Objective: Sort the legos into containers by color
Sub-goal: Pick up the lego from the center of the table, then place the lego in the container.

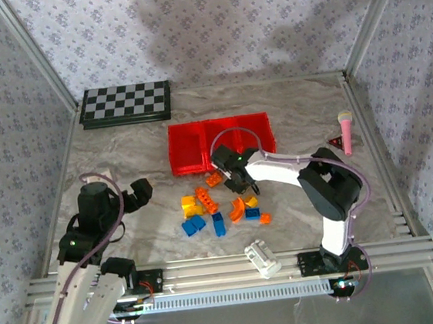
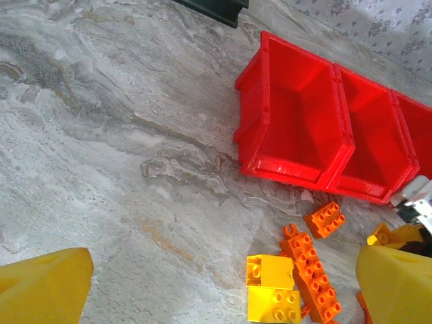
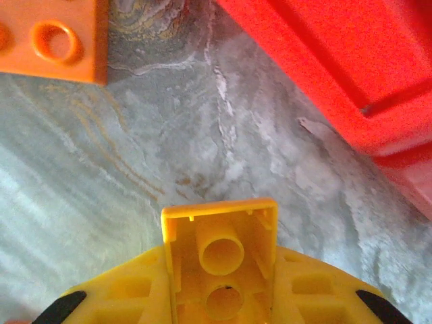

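The robot is on the picking-up step: it is grabbing one yellow brick (image 3: 219, 260) so it can go into a bin. The right gripper (image 1: 238, 181) is down over the table (image 1: 122, 149), just in front of the near wall of the containers (image 1: 188, 165). From the right wrist, the yellow brick sits snug between the two yellow fingers (image 3: 121, 297), and they seem to press on it from both sides, so I think it is grabbed. I cannot tell if the brick is off the table yet. An orange brick (image 3: 47, 40) lies near it. The left gripper (image 1: 141, 193) waits by the left edge of the table with its fingers (image 2: 47, 287) spread wide and nothing in them. The red containers sit in the middle of the table, a bit toward the far edge. The two bins I can see into have no bricks in them, so the sorting looks like it has only just begun. The rest of the legos (image 1: 221, 208), orange, yellow and blue, lie in a loose pile between the bins and the near edge. Next, the right arm needs to lift the brick straight up, high enough to clear the red wall, carry it over one bin and let go. It should squeeze tight, because the brick is small and smooth and could slip out.
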### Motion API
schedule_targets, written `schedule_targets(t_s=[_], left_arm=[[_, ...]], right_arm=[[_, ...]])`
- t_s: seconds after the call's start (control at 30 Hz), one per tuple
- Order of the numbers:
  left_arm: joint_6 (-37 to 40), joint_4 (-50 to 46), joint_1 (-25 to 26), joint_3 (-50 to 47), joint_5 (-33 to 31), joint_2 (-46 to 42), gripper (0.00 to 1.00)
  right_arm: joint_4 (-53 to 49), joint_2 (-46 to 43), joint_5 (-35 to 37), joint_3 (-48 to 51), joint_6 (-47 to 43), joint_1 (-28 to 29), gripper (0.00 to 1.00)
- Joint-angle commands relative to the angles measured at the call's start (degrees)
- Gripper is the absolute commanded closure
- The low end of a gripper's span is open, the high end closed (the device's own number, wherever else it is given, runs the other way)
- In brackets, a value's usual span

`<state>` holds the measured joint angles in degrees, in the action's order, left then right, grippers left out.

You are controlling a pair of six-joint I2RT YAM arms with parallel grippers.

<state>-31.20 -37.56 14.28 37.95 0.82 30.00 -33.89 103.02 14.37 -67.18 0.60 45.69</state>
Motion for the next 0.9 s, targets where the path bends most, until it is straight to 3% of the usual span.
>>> schedule_targets(t_s=[0.0,0.2,0.43,0.63,0.87], left_arm=[[-0.2,-0.8,0.4,0.6,1.4,-0.8,0.0],[0.1,0.2,0.5,0.0,2.3,-1.1,0.0],[-2.1,-0.7,0.6,0.2,0.0,-1.5,0.0],[-6.9,-1.0,0.5,-0.9,-5.1,-5.4,0.0],[-4.1,0.0,0.5,-0.8,0.1,-9.2,0.0]], right_arm=[[-2.2,-8.4,-3.2,-0.1,1.8,-1.7,0.78],[-1.7,-16.5,-12.0,-3.9,5.6,-11.7,0.78],[-5.5,-9.1,-18.5,-15.1,7.1,-24.4,0.79],[-8.8,2.0,-20.3,-25.1,6.4,-27.1,0.79],[-12.1,11.1,-20.3,-30.8,5.7,-27.1,0.75]])
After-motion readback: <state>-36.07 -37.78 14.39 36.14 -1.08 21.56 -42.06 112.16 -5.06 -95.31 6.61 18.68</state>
